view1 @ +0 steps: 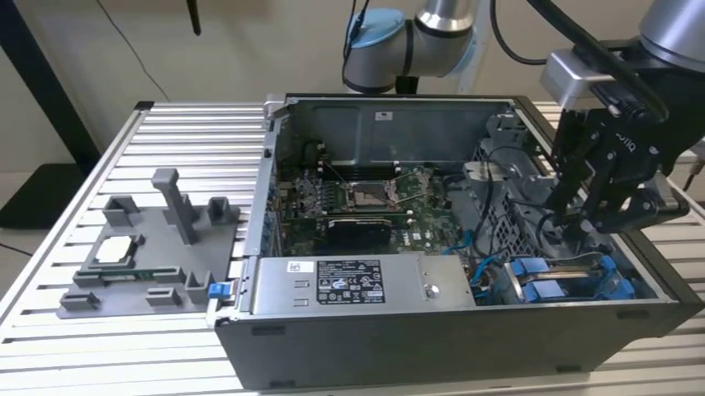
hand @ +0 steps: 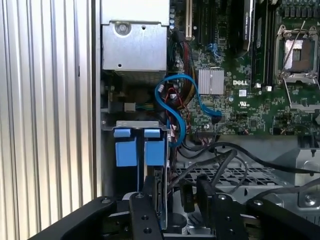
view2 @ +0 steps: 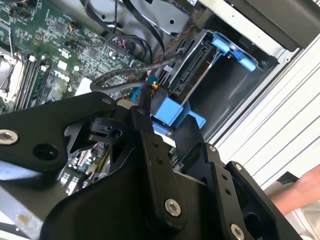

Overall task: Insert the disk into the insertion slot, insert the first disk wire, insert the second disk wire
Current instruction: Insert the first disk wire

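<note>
Beside gripper [hand: 176, 192], tangled black cables [hand: 225, 159]

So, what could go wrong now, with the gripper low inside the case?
The gripper sits among loose black cables, so one might snag or be pinched. The blue cable curves close to the blue drive frames and could be dragged. A person's hand is beside the table; contact seems possible.
</note>
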Tool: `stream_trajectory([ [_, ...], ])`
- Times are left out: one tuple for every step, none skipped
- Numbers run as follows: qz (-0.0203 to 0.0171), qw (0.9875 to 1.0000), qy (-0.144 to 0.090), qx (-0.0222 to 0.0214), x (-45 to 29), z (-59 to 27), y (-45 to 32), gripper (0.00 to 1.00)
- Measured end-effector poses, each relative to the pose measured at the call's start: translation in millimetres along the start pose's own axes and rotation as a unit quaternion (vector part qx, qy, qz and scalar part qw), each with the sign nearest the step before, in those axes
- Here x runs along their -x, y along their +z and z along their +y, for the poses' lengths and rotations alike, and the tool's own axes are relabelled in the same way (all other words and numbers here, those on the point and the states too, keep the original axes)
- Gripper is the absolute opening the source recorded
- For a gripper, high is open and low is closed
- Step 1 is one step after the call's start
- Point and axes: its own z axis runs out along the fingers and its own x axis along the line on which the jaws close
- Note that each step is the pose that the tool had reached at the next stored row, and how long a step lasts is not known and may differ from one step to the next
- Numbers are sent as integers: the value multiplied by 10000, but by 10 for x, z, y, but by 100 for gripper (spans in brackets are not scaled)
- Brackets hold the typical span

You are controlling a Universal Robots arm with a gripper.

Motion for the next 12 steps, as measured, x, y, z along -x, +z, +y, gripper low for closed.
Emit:
stream_trajectory([
  [-22, 10000, -1, -8, 0, 0, 6, 100],
  [-37, 10000, -5, -23, 0, 1, 11, 100],
  [-40, 10000, -13, -43, 0, 1, 14, 100],
  [-40, 10000, -23, -58, -1, 0, 14, 100],
  [-41, 10000, -36, -68, -1, 0, 15, 100],
  [-43, 9999, -59, -82, -1, 0, 17, 100],
  [-46, 9999, -78, -97, -1, 0, 20, 100],
  [-48, 9999, -96, -114, -1, 1, 22, 100],
  [-50, 9999, -107, -126, -2, 0, 23, 100],
  [-50, 9999, -107, -126, -1, 0, 24, 100],
  [-51, 9998, -108, -126, -1, 0, 24, 100],
  [-51, 9998, -108, -126, -1, 0, 24, 100],
])
